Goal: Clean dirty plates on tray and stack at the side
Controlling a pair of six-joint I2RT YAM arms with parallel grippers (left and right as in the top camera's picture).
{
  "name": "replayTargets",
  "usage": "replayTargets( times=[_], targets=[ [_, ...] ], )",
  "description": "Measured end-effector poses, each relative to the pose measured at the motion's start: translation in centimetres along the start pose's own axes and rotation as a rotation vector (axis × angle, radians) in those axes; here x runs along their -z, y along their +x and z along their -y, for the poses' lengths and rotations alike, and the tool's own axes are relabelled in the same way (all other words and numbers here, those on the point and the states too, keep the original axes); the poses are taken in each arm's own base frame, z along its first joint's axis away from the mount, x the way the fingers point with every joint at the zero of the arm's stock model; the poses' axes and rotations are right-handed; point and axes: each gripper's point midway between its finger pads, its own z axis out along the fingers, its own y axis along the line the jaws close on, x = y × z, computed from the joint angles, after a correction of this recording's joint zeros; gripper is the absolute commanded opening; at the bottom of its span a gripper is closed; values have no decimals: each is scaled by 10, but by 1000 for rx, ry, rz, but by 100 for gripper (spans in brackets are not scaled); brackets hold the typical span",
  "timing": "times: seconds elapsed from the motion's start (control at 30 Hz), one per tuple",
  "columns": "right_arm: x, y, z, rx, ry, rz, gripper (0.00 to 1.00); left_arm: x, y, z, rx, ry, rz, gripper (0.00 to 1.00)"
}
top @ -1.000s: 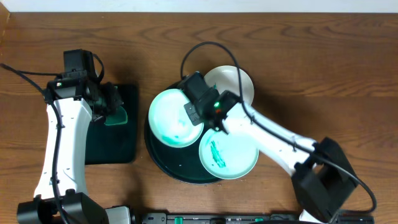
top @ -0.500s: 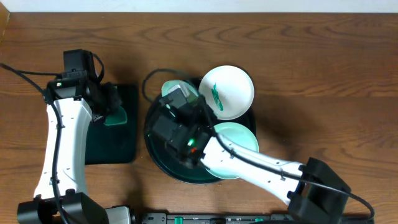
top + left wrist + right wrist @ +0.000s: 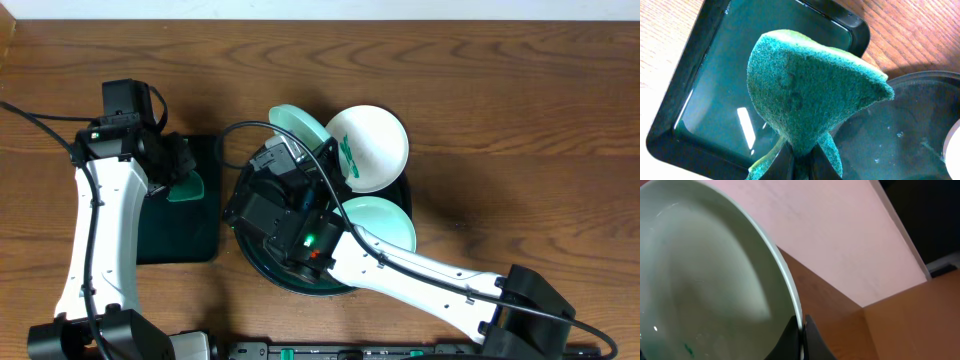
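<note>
My right gripper [image 3: 802,330] is shut on the rim of a pale mint plate [image 3: 705,280] and holds it tilted up on edge, off the tray. The overhead view shows that plate [image 3: 298,124] above the round dark tray [image 3: 404,188]. A faint teal mark shows low on its face. A white plate [image 3: 372,148] with a teal smear leans on the tray's far rim. A second mint plate [image 3: 386,222] lies on the tray's right side. My left gripper [image 3: 802,162] is shut on a green sponge [image 3: 810,85], also visible overhead [image 3: 183,187], above the rectangular tray.
A rectangular dark tray [image 3: 185,235] holding shallow liquid sits left of the round tray; it also shows in the left wrist view [image 3: 710,100]. My raised right arm [image 3: 400,270] hides much of the round tray. Bare wooden table [image 3: 520,130] lies to the right.
My right arm has lifted the left mint plate off the tray and tipped it up on edge, the wrist swinging left and toward the camera. The left arm has stayed still.
</note>
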Motion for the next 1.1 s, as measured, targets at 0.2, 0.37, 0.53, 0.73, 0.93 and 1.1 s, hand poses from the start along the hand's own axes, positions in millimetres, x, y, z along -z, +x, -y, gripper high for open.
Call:
replayTargets(
  times=[0.2, 0.37, 0.53, 0.73, 0.93, 1.1],
  targets=[
    [0, 16, -46, 39, -287, -70, 1, 0, 0, 0, 0, 0, -1, 7],
    [-4, 46, -87, -21, -640, -244, 1, 0, 2, -1, 0, -3, -7, 7],
    [-14, 67, -98, -171, -879, -428, 1, 0, 3, -1, 0, -6, -14, 7],
    [-20, 85, -117, -271, -1038, -571, 1, 0, 4, -1, 0, -6, -15, 7],
    [-13, 116, -152, -255, -1111, -709, 1, 0, 4, -2, 0, -6, -16, 7],
    [-12, 120, -157, -274, -1129, -743, 11, 0, 4, -2, 0, -6, -16, 7]
  ],
)
